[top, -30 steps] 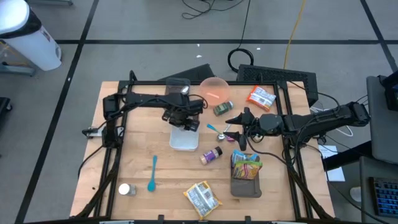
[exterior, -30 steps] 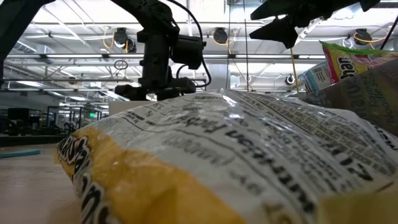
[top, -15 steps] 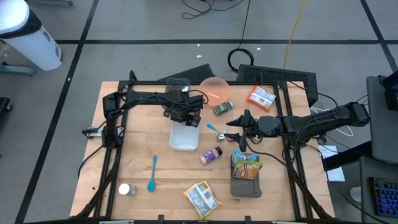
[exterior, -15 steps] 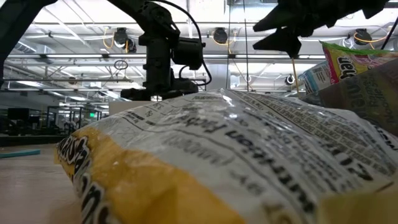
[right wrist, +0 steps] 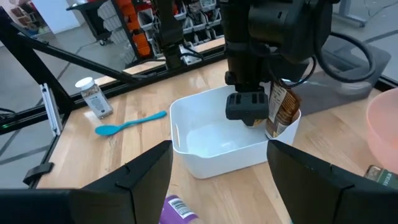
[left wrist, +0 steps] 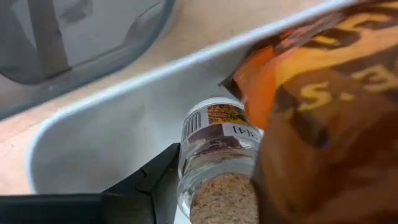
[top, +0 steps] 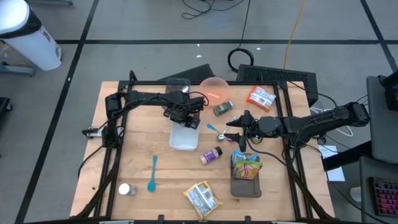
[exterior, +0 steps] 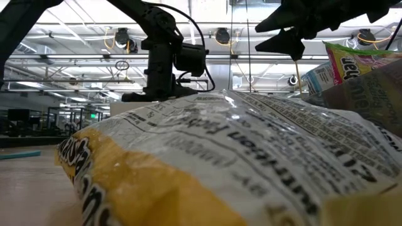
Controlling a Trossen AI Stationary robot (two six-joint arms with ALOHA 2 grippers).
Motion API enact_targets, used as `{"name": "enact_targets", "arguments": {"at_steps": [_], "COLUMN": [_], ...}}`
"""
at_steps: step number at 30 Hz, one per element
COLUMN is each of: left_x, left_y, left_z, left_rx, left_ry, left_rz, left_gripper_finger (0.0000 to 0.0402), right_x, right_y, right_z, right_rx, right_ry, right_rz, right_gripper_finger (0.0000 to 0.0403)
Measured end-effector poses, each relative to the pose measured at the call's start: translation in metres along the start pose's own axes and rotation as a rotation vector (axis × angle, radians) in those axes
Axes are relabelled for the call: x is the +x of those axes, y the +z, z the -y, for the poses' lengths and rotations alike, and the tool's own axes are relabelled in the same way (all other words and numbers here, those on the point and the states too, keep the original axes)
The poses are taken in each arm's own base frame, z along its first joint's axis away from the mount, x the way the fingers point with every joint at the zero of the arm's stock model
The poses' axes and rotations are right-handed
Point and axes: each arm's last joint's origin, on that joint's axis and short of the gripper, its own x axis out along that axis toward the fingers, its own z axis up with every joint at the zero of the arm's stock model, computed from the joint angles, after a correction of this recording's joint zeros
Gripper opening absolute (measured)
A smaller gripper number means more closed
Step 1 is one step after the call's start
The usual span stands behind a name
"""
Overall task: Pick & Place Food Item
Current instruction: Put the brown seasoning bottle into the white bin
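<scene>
Over the white bin [top: 184, 138]: left end effector [right wrist: 261, 118] pinching a small spice jar.
A brown snack packet stands at the bin's far corner, partly inside it, the jar [left wrist: 214, 162] showing beside it in the left wrist view. Right end effector [top: 235, 127] hovers near mid-worktop [top: 140, 149], fingers spread, holding nothing. Blue spoon [top: 152, 173], purple-labelled bottle [top: 211, 154] and yellow bag [top: 203, 197] lie apart nearer the front edge.

Two dark robot arms
Both arms [top: 149, 98] are matte black with jointed segments, black cables, and flat tapered fingers [right wrist: 146, 171].
</scene>
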Motion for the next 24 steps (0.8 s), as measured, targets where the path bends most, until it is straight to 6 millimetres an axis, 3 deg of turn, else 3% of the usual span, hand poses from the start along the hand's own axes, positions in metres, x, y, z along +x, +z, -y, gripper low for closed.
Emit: {"name": "enact_targets", "arguments": {"at_steps": [12,24], "left_x": [0.0019,0.0016], "left_y": [0.0003,0.0], "left_z": [0.0005,0.001], "left_rx": [0.01,0.002], "left_ry": [0.001,-0.018], "left_rz": [-0.004,-0.02], "left_gripper_finger": [0.021,0.0254], "right_x": [0.0,0.0], "right_y": [-0.0001,-0.0001], "right_z": [0.0,-0.0001], "right_rx": [0.0,0.0], "right_ry": [0.0,0.0], "right_rz": [0.0,-0.001], "right_gripper_finger": [0.0254,0.0254]}}
